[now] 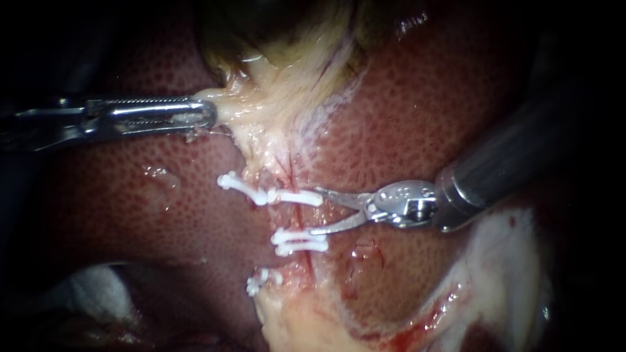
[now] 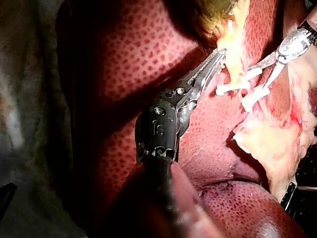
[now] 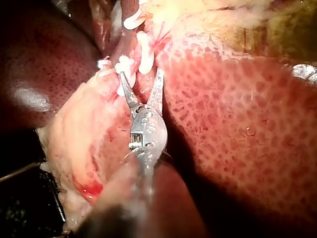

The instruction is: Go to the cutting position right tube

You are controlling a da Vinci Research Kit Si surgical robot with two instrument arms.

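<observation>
Thin pale-pink tube (image 1: pixel 300 218) with a red streak, lying on the liver (image 1: pixel 404 117) between two white clips (image 1: pixel 297 197); right instrument (image 1: pixel 315 210) with jaws spread wide, tips right at it, left instrument (image 1: pixel 210 116) clamped on pale tissue (image 1: pixel 261 104) higher up

No word, label, brand or number can be read surely. Small engraved marks stand on the metal part just behind the jaws of the right instrument (image 1: pixel 315 210) and of the left instrument (image 2: pixel 220 53), but they are too unclear to read.
</observation>
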